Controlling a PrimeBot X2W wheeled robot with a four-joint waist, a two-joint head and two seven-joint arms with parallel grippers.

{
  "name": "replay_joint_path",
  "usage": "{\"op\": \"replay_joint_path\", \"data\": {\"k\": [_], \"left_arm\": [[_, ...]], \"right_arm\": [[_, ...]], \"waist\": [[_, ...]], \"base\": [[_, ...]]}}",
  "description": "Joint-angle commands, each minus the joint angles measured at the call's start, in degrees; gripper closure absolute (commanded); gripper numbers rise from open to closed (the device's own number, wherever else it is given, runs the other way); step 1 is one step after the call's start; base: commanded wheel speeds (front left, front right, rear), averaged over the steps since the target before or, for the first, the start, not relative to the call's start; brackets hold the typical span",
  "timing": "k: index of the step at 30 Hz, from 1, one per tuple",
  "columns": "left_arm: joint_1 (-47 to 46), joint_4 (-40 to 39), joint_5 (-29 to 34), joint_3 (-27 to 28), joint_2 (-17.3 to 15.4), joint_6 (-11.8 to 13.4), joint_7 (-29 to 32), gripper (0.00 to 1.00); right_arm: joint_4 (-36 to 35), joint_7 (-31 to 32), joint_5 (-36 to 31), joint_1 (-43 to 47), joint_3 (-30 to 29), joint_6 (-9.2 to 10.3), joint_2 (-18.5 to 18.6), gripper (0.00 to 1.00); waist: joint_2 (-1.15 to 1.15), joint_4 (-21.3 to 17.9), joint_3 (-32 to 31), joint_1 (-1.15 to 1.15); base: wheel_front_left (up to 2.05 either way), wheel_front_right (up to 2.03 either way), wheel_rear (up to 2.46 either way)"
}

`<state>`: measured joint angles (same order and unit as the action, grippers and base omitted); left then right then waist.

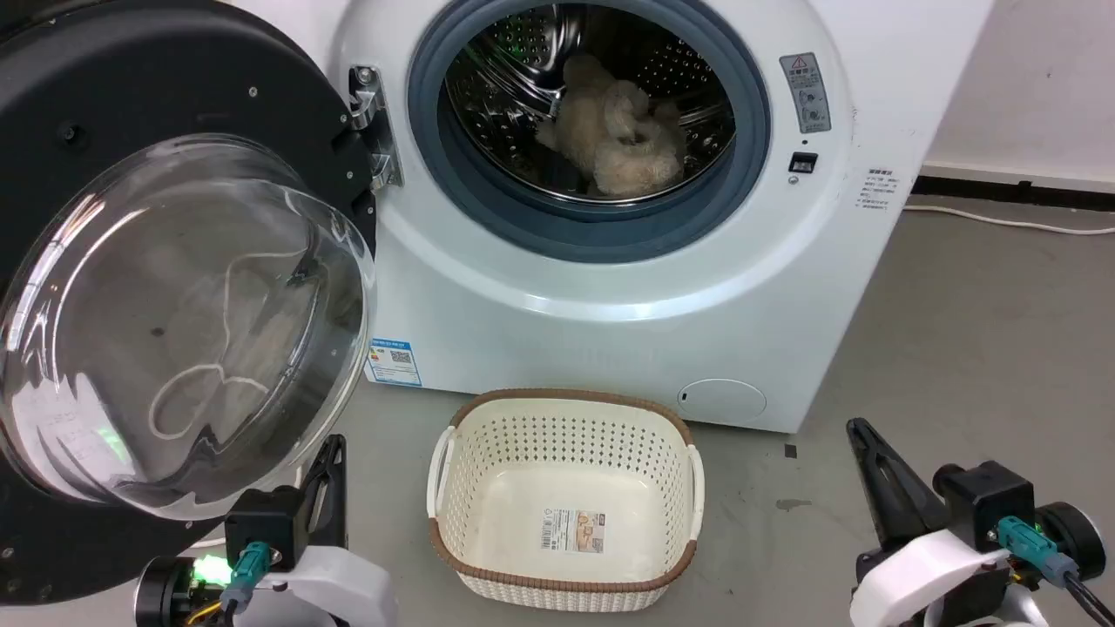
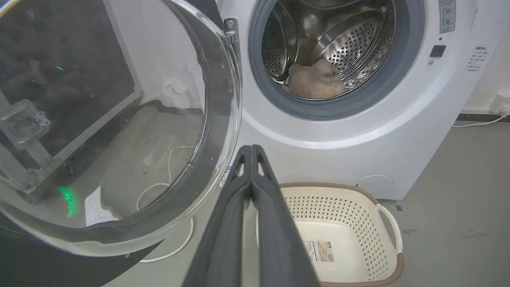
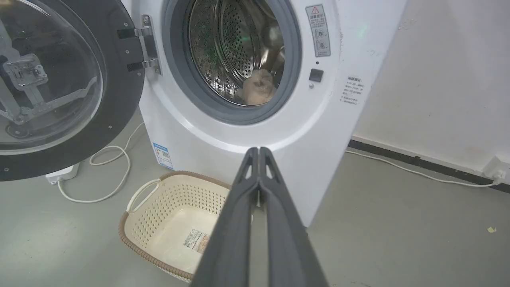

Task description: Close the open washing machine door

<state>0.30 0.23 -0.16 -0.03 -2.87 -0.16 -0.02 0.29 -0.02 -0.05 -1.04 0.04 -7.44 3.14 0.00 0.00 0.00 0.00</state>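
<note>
Farthest left, the door [image 1: 174,296] stands swung wide open on its hinge [image 1: 373,131]. Its glass bowl bulges toward the robot, up and to the left of the left pincer [image 2: 251,151]. In the left wrist view the bowl's rim lies just left of that pincer's tips, near but, as far as I can tell, not touching. The left pincer is clenched, its two fingers pressed flat together with nothing between them. Ahead of it and a little to its right an empty basket [image 1: 566,440] sits on the floor. Beyond the basket, up and to the right of the tips, is the washing machine [image 1: 610,331], its drum open with a fluffy beige bundle [image 1: 614,131] inside. The right pincer [image 3: 259,151] is likewise clenched on nothing, low and to the right of the basket, with the machine's front ahead of it and well apart. I judge the task to be at its opening step, the approach, with no push on the door begun. The next move seems to fall to the left pincer, as the nearer one. It would need to get against the door's frame away from the hinge, on the side turned from the machine. From there it would sweep the door rightward in an arc to the opening until the latch catches, clearing the basket.
</note>
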Motion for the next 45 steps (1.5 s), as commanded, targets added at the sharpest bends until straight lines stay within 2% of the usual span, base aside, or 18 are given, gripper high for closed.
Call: {"op": "replay_joint_path", "data": {"k": [1, 21, 22, 35, 45], "left_arm": [[-0.3, -0.2, 0.2, 0.0, 0.0, 0.2, 0.0, 1.00], [-0.3, -0.2, 0.2, 0.0, 0.0, 0.2, 0.0, 1.00], [0.0, 0.0, 0.0, 0.0, 0.0, 0.0, 0.0, 0.00], [0.0, -0.2, 0.1, -0.8, -0.2, 0.1, -1.4, 0.00], [0.2, -0.4, 0.0, -1.5, -0.5, 0.3, -2.4, 0.00]], "right_arm": [[-0.3, 0.0, 0.0, 1.0, 0.0, -0.05, -0.3, 1.00], [-0.3, 0.0, 0.0, 1.0, 0.0, -0.05, -0.3, 1.00], [0.0, 0.0, 0.0, 0.0, 0.0, 0.00, 0.0, 0.00], [0.2, -1.4, 1.4, 0.4, -0.5, 0.00, 0.0, 0.00], [0.3, -2.4, 1.4, 1.0, 0.2, -0.01, 0.0, 0.00]], "waist": [[0.00, 0.0, 0.0, 0.00], [0.00, 0.0, 0.0, 0.00], [0.00, 0.0, 0.0, 0.00], [0.00, 0.3, 0.0, 0.00], [0.00, 2.3, -0.4, 0.00]], "base": [[0.00, 0.00, 0.00], [0.00, 0.00, 0.00], [0.00, 0.00, 0.00], [0.00, 0.00, 0.00], [0.00, 0.00, 0.00]]}}
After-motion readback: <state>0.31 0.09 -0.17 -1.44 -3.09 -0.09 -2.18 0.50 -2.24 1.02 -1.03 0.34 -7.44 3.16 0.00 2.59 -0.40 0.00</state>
